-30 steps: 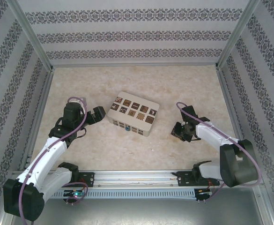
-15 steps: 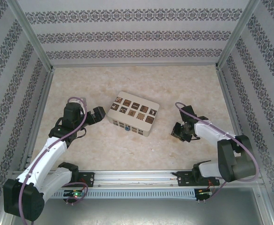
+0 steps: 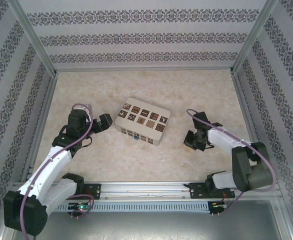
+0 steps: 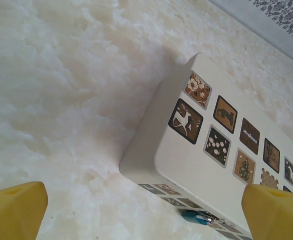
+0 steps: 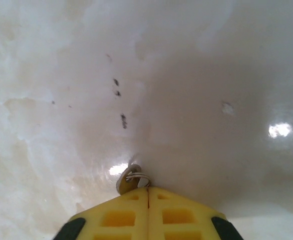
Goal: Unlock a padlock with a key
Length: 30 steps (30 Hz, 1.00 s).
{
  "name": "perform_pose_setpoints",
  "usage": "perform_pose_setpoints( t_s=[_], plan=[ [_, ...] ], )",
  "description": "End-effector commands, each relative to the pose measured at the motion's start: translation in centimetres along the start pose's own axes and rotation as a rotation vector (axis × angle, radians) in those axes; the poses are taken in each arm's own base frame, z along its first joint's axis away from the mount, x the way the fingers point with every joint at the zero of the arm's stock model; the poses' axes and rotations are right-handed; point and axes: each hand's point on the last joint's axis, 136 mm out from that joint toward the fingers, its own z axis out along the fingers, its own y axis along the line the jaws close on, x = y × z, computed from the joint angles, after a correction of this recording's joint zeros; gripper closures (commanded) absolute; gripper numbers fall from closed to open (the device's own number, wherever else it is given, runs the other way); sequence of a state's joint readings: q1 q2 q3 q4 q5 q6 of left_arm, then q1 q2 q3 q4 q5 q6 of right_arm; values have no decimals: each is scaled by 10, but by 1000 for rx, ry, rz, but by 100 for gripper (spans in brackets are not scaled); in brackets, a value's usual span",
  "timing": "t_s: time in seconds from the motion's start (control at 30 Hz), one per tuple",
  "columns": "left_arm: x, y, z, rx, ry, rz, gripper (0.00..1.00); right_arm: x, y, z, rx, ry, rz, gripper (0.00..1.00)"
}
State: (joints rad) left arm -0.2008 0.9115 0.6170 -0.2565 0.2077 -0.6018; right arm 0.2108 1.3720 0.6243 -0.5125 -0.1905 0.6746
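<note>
Pale marbled tabletop (image 5: 211, 60); your right gripper (image 5: 148, 192) angled down, clamped on the key (image 5: 128, 179); left gripper (image 3: 105, 122) gaping, box (image 4: 186, 165) ahead.

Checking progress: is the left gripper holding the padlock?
No, the left gripper is open, and the padlock sits at the box's edge, untouched.

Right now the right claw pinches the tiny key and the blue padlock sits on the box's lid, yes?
No: the padlock is at the box's side wall, down by the table, as the left wrist view shows. The right gripper does pinch the key.
</note>
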Motion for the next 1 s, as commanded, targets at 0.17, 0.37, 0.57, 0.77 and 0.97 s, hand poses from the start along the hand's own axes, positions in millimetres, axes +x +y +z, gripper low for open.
perform_pose_setpoints(
  t_s=[0.17,0.37,0.57,0.77,0.97],
  plan=[
    [-5,1,-8,-14,-5,29,1,-26,25,-17,-107,-112,-83,100],
    [-8,-3,-10,-2,-10,32,1,-26,31,-30,-134,-134,-104,100],
    [-8,-10,-12,27,-1,24,1,-25,27,-31,-108,-125,-112,94],
    [-5,-9,-12,29,1,13,1,-26,25,-25,-47,-66,-144,80],
    [-3,-5,-13,20,-1,6,1,-30,19,-19,49,-37,-190,78]
  ],
)
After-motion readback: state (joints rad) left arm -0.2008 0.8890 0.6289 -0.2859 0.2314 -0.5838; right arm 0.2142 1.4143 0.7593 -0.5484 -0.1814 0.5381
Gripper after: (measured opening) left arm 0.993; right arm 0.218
